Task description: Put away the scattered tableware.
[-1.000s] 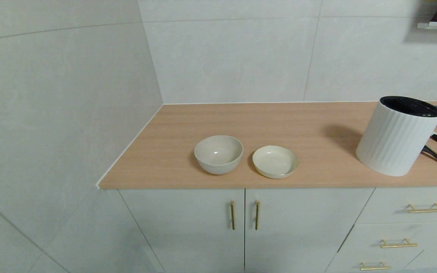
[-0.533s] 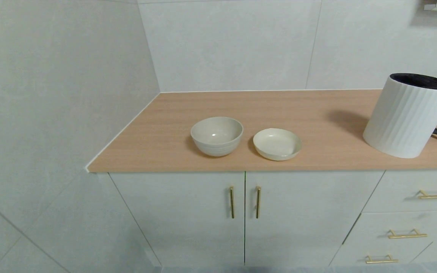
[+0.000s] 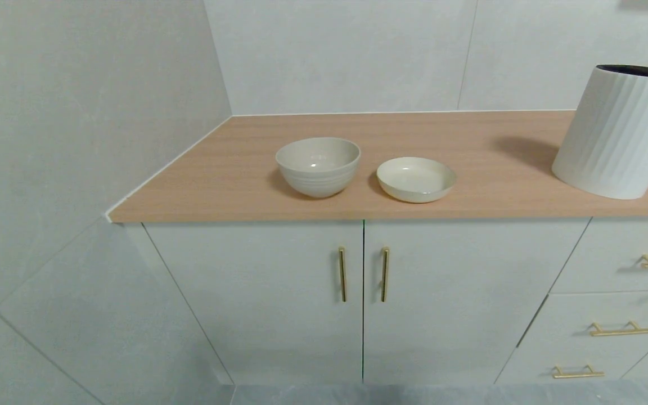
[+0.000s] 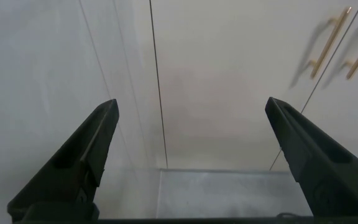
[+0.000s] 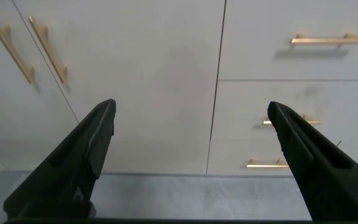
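Though glossy, ribbed bowl (image 3: 318,166) beside shallow dish (image 3: 416,179).

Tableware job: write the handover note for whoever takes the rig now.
Left gripper: open, empty, facing the cabinet doors.
Right gripper: open, empty, facing the cabinet fronts too.
Bowl and shallow dish sit side by side, apart, near the front edge of the countertop, above the closed doors.
Done: nothing put away.
Left: pick up both pieces and stow them, likely in the cabinet.
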`<state>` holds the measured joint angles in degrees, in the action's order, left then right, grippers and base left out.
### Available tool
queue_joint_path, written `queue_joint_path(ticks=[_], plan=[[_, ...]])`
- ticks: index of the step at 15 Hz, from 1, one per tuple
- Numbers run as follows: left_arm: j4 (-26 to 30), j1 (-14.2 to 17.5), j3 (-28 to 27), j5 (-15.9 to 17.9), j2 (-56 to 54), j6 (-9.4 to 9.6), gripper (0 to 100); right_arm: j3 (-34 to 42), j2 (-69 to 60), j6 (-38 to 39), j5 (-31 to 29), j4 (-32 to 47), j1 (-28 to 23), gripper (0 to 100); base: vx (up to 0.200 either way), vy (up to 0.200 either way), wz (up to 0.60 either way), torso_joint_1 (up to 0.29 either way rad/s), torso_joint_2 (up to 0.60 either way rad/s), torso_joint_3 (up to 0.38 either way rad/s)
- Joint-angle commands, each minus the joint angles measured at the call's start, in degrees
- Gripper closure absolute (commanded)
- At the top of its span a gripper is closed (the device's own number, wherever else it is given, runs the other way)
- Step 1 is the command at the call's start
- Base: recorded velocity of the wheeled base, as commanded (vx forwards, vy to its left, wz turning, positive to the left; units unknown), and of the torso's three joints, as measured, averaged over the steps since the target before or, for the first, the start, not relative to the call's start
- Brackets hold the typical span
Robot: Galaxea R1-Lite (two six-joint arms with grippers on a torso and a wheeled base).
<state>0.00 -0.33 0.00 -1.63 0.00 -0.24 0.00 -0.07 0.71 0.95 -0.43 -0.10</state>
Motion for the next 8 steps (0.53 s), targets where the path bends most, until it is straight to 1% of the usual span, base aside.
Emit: queue_joint_path(ticks=[1, 5, 8], plan=[[0.0, 0.0, 0.0, 0.0, 0.1, -0.02, 0, 0.0, 0.1, 0.0, 0.0, 0.0, 0.0, 0, 0.0, 0.0, 0.0, -0.173, 0.47, 0.286], [0.0, 0.0, 0.0, 0.0, 0.1, -0.02, 0, 0.0, 0.1, 0.0, 0.0, 0.0, 0.0, 0, 0.0, 0.0, 0.0, -0.156, 0.46, 0.299], [0.0, 0.0, 0.0, 0.0, 0.1, -0.02, 0, 0.0, 0.1, 0.0, 0.0, 0.0, 0.0, 0, 0.0, 0.0, 0.0, -0.129, 0.45, 0.313]])
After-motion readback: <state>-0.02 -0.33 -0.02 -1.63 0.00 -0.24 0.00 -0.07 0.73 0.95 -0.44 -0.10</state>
